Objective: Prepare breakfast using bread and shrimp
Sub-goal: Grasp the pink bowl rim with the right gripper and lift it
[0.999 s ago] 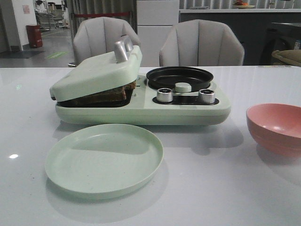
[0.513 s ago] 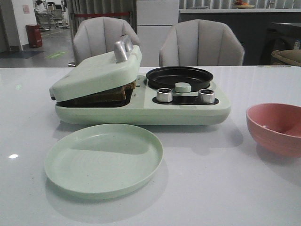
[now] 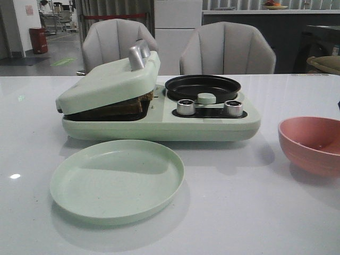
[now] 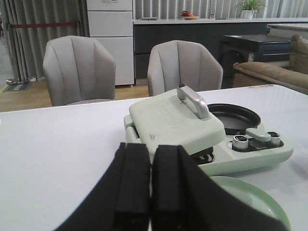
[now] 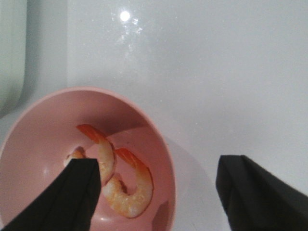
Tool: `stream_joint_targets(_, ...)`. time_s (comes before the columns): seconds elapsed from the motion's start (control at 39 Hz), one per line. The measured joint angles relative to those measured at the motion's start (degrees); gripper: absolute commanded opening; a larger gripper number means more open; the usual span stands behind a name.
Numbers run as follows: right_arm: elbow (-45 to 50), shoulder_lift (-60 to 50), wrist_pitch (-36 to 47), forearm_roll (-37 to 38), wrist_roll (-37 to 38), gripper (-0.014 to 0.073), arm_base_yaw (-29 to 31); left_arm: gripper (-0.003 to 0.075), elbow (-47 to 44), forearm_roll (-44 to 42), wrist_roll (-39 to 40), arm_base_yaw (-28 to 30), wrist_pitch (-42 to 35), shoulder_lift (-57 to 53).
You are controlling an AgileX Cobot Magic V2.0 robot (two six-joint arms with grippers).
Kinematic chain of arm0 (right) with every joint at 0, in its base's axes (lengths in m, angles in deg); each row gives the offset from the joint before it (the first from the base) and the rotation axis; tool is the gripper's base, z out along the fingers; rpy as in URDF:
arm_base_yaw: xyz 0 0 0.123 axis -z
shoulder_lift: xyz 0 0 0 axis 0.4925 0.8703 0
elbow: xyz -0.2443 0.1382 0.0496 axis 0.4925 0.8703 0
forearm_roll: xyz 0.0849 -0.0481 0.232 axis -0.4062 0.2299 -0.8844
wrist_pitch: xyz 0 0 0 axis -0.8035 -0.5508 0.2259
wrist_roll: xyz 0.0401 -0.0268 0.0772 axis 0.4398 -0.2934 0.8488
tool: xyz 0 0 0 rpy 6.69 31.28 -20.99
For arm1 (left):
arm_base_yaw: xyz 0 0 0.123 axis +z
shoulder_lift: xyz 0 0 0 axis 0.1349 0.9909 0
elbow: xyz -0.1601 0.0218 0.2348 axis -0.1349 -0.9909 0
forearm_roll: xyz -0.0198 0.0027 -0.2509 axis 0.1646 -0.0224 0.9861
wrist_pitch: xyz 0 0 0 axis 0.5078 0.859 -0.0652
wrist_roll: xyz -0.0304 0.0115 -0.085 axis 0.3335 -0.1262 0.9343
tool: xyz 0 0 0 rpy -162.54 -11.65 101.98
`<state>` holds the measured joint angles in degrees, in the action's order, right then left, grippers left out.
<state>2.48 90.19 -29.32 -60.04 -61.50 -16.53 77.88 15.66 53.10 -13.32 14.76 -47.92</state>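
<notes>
The bread lies in the left bay of a pale green breakfast machine, with the hinged lid resting tilted on top of it. Two curled orange shrimp lie in a pink bowl at the right of the table; a third piece is partly hidden behind a finger. My right gripper is open and empty, hovering over the bowl's rim. My left gripper is shut and empty, held back from the machine's left side.
A round black pan sits on the machine's right half, behind two silver knobs. An empty pale green plate lies in front of the machine. Two grey chairs stand behind the table.
A small dark sliver has come into the right edge of the front view above the bowl. Nothing else has visibly moved.
</notes>
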Motion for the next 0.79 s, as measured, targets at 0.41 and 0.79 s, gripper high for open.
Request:
stream_joint_targets(0.41,-3.89,7.88,-0.29,-0.08,-0.09,0.0106,-0.81,0.0114,0.00,0.00,0.00,0.00,-0.04,0.00)
stream_joint_targets(0.79,-5.08,7.88,-1.02,-0.38,-0.24,0.0134,-0.81,0.0114,0.00,0.00,0.00,0.00,-0.04,0.00)
